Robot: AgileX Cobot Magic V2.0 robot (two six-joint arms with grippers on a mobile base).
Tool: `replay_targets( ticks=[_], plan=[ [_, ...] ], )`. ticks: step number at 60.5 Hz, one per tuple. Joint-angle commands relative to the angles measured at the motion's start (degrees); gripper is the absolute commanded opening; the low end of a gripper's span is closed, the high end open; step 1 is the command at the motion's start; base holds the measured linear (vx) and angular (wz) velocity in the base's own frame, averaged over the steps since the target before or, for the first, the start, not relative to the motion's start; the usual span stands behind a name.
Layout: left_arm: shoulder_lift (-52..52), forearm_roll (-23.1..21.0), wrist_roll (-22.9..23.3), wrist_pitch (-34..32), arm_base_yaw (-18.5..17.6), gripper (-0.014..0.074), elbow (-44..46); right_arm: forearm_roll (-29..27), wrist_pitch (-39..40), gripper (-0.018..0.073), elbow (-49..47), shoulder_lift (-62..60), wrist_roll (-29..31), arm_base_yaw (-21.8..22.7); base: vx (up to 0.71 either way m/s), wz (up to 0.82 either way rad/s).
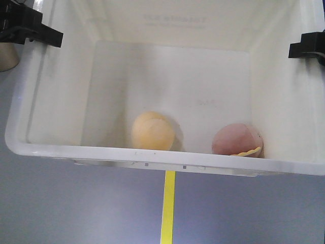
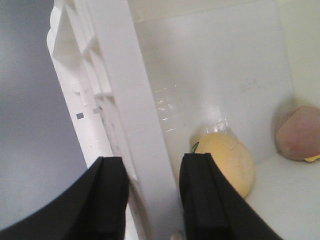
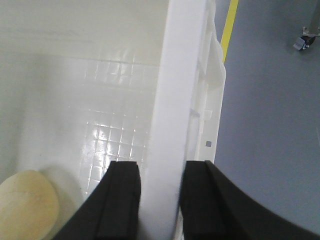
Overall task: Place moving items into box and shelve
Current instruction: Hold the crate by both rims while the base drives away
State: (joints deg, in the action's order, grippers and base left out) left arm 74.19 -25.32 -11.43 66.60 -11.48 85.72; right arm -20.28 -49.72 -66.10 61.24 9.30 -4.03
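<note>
Box (image 1: 51, 91): 12 o'clock rim cut off, print blurred, long axis unclear. Inside, cream ball (image 1: 152, 131) at 6, pink ball (image 1: 236, 140) at 5, both against near wall. Left gripper (image 2: 152, 200) and right gripper (image 3: 161, 200) each pinch a side wall.

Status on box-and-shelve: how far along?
Done: cream ball and pinkish ball both lie inside the crate. In hand: left tool and right tool each grip a side wall. Left: shelving; no shelf in view.
</note>
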Motion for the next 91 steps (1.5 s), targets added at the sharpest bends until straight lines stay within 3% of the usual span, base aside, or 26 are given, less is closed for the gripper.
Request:
replay_targets(
  ticks=[1,91],
  plan=[
    [-2.26,-11.16,-1.65,-5.23,-1.14,-0.0006,2.66,-7.98,7.22,-0.0006,-2.57,-1.65,1.05,-0.58,0.36,0.0],
    [-2.26,-11.16,-1.65,-5.23,-1.14,-0.0006,2.66,-7.98,7.0,-0.0006,-2.57,-1.65,1.05,-0.58,0.41,-0.02]
  ],
)
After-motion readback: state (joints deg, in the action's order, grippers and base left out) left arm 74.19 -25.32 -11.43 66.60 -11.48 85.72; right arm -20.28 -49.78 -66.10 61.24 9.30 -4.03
